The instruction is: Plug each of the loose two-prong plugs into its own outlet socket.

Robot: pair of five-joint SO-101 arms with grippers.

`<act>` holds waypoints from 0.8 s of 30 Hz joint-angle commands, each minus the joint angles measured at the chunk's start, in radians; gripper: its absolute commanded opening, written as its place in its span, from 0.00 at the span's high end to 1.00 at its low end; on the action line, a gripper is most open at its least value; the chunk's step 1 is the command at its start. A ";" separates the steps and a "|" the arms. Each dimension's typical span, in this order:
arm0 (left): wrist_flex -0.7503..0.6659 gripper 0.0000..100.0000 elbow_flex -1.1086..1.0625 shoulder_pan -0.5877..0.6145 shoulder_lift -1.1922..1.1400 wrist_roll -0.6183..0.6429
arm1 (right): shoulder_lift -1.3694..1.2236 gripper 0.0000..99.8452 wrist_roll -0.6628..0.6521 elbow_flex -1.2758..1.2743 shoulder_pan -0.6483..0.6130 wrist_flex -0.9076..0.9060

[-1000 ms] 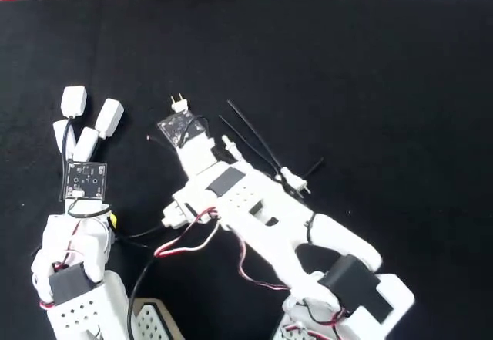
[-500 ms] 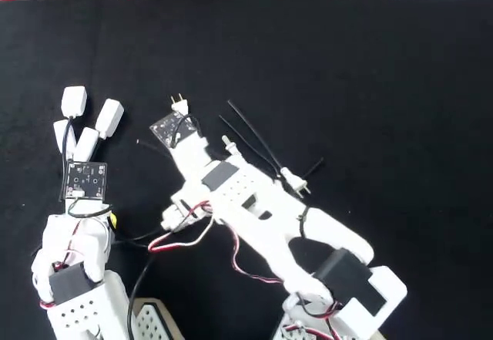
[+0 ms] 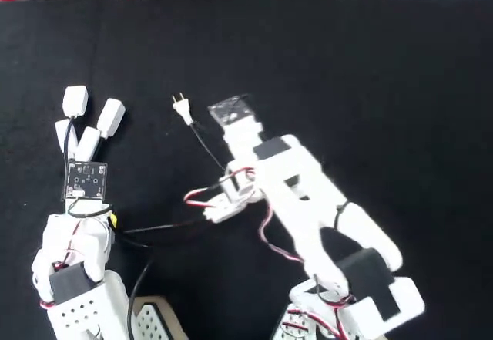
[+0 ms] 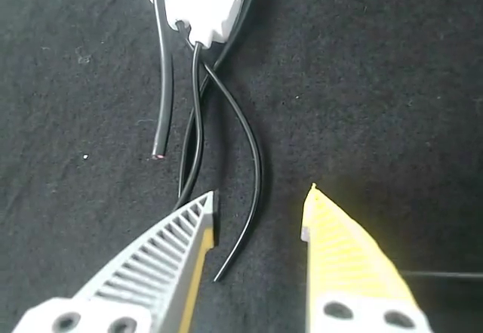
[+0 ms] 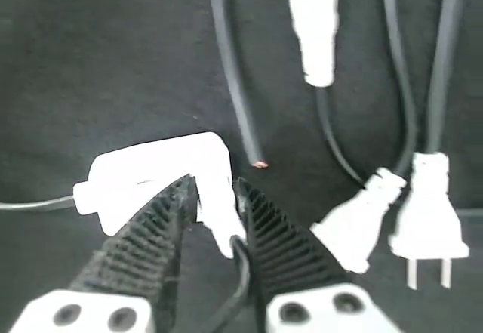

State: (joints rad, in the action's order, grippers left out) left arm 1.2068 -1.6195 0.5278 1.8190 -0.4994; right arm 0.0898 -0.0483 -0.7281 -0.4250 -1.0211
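Observation:
In the right wrist view my right gripper [image 5: 215, 197] is shut on a white angled plug [image 5: 158, 171] with a thin cable trailing off. Beyond it lie a long white plug [image 5: 313, 16], a two-prong plug [image 5: 429, 223] and another white plug [image 5: 355, 231]. In the high view the right arm [image 3: 293, 186] stands mid-table. A loose two-prong plug [image 3: 182, 108] lies to its left. The white outlet sockets [image 3: 77, 120] cluster at the far left, ahead of the left arm [image 3: 73, 240]. My left gripper [image 4: 256, 197] is open over black cables [image 4: 249, 152], short of a socket [image 4: 200, 1].
Black cable ends [image 5: 230, 69] lie loose on the black cloth [image 3: 370, 70]. Red and white servo wires [image 3: 223, 193] hang off the right arm. A perforated white base [image 3: 150, 321] sits at the front edge between the arms.
The right arm has swung from the left toward the middle, away from the two-prong plug, and now covers the plugs that lay to its right. The left arm has not moved.

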 commanded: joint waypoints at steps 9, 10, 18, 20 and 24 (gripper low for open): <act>-0.018 0.81 0.007 0.004 0.003 -0.006 | 0.163 0.99 -0.129 -0.246 0.275 -0.095; -0.018 0.81 0.007 0.004 0.003 -0.006 | 0.220 0.99 -0.129 -0.246 0.264 -0.127; -0.018 0.81 0.007 0.004 0.003 -0.006 | 0.572 0.99 -0.169 -0.246 0.304 -0.316; -0.018 0.81 0.007 0.004 0.003 -0.006 | 0.572 0.99 -0.216 -0.246 0.377 -0.316; -0.018 0.81 0.007 0.004 0.003 -0.006 | 0.575 0.99 -0.361 -0.251 0.575 -0.316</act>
State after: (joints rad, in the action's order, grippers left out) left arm 1.2068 -1.6195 0.5278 1.8190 -0.4994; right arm 0.6360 -0.2892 -0.9797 -0.0276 -1.3341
